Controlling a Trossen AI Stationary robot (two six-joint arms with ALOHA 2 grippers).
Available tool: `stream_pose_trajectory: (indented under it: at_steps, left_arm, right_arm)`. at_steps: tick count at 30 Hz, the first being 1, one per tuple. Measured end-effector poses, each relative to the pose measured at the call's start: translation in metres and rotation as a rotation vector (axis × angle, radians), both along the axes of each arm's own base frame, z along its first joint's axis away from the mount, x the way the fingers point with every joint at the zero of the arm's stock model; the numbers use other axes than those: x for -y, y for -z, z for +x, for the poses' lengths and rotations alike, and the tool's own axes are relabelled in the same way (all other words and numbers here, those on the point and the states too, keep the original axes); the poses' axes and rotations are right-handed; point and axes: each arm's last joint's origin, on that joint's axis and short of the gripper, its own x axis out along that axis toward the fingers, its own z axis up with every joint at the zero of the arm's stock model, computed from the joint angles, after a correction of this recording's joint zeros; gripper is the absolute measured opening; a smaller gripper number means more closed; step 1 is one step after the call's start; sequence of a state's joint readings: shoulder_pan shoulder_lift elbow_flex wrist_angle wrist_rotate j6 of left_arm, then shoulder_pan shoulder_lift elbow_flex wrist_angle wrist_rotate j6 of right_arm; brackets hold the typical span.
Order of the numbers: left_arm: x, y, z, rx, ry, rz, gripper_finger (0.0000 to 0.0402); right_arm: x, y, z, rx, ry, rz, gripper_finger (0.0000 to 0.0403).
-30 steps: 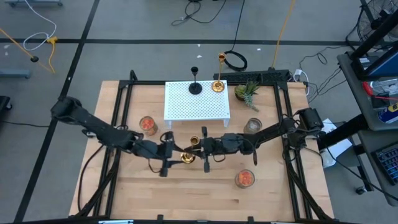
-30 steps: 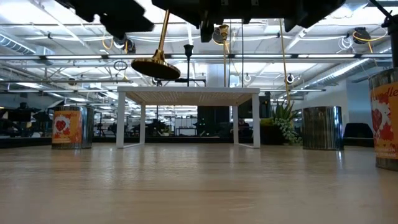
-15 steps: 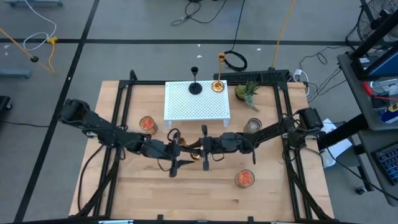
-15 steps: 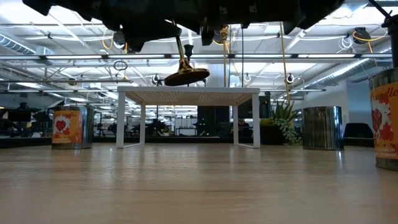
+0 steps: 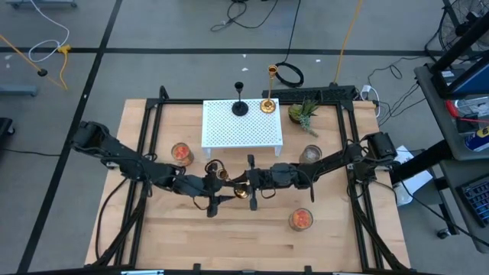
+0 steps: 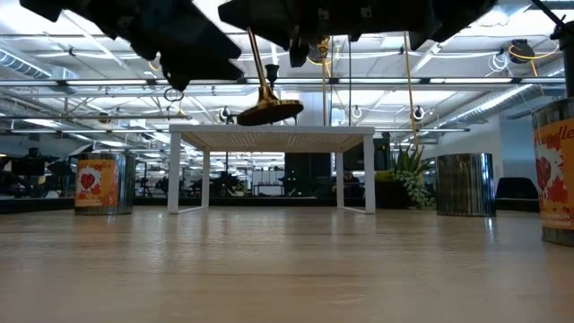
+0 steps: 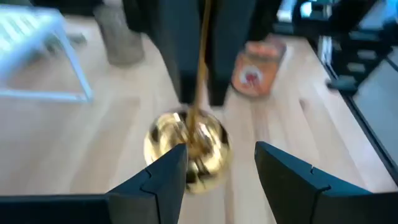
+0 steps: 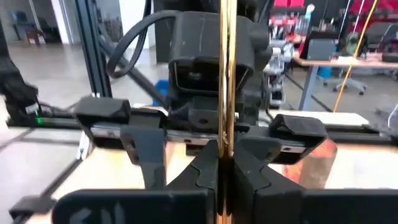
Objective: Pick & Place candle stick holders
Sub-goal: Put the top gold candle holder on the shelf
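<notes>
Near the worktop's [image 5: 153,229] middle, before the white stand [image 5: 241,126], the right gripper [image 5: 251,181] clamps a brass candlestick's [image 6: 265,94] stem aloft; the left gripper [image 5: 216,186] gapes; it should close on the held candlestick before the right gripper opens.

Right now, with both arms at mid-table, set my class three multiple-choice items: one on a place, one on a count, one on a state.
1. Where does the black candlestick stand?
A. On the white stand
B. Beside the plant
C. In a gripper

2. How many brass candlesticks show?
A. One
B. Two
C. Three

3. The held brass candlestick is:
A. Resting on the table
B. Lifted clear of it
C. Lying on the stand

Answers:
1 A: its base sits at the stand's rear edge.
2 B: the standing brass candlestick is on the stand, and the other is clamped by the right gripper.
3 B: the low view shows its base in the air.
</notes>
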State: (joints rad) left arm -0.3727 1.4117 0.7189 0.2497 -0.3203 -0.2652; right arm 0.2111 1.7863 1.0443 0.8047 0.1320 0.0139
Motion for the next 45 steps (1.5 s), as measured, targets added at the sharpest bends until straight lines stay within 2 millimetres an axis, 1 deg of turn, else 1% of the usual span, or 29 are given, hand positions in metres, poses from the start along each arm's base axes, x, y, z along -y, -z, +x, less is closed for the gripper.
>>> stream_pose_trajectory:
  at_steps: [3, 5, 11, 17, 19, 21, 23, 30, 32, 35, 38, 41, 45]
  left_arm:
    - [-0.001, -0.007, 0.002, 0.087, -0.080, 0.041, 0.0198]
    - [-0.002, -0.011, 0.004, 0.126, -0.103, 0.059, 0.0198]
    - [0.000, -0.021, 0.007, 0.225, -0.049, 0.062, 0.0198]
    - [-0.009, -0.025, 0.011, 0.263, -0.075, 0.063, 0.0197]
    - [-0.013, -0.025, 0.012, 0.261, -0.072, 0.060, 0.0188]
    - [-0.015, -0.024, 0.013, 0.259, -0.057, 0.054, 0.0168]
    - [-0.018, -0.024, 0.014, 0.256, -0.034, 0.054, 0.0140]
    - [-0.019, -0.023, 0.014, 0.246, -0.012, 0.076, 0.0021]
    - [-0.019, -0.022, 0.014, 0.238, -0.011, 0.084, 0.0013]
    - [-0.019, -0.021, 0.014, 0.222, -0.020, 0.070, 0.0023]
    - [-0.019, -0.019, 0.014, 0.206, -0.023, 0.069, 0.0017]
    - [-0.019, -0.018, 0.013, 0.197, -0.019, 0.071, 0.0011]
    - [-0.018, -0.018, 0.013, 0.195, -0.018, 0.068, 0.0020]
  right_arm:
    - [0.000, -0.005, 0.000, 0.045, -0.001, 0.010, 0.0008]
    - [0.000, -0.006, 0.000, 0.058, 0.000, 0.013, 0.0008]
    - [0.002, -0.011, 0.000, 0.111, 0.003, 0.011, 0.0008]
    - [0.006, -0.011, 0.001, 0.112, 0.017, 0.008, 0.0008]
    - [0.008, -0.011, 0.001, 0.112, 0.022, 0.007, 0.0008]
    - [0.010, -0.011, 0.001, 0.112, 0.027, 0.007, 0.0008]
    - [0.011, -0.012, 0.001, 0.114, 0.028, 0.008, 0.0008]
    - [0.013, -0.012, 0.002, 0.116, 0.030, 0.006, 0.0009]
    - [0.013, -0.012, 0.002, 0.115, 0.031, 0.006, 0.0010]
    - [0.013, -0.011, 0.002, 0.108, 0.030, -0.019, 0.0024]
    - [0.013, -0.010, 0.002, 0.106, 0.032, -0.071, 0.0051]
    - [0.013, -0.010, 0.002, 0.108, 0.036, -0.073, 0.0079]
    - [0.013, -0.011, 0.001, 0.104, 0.040, -0.094, 0.0110]
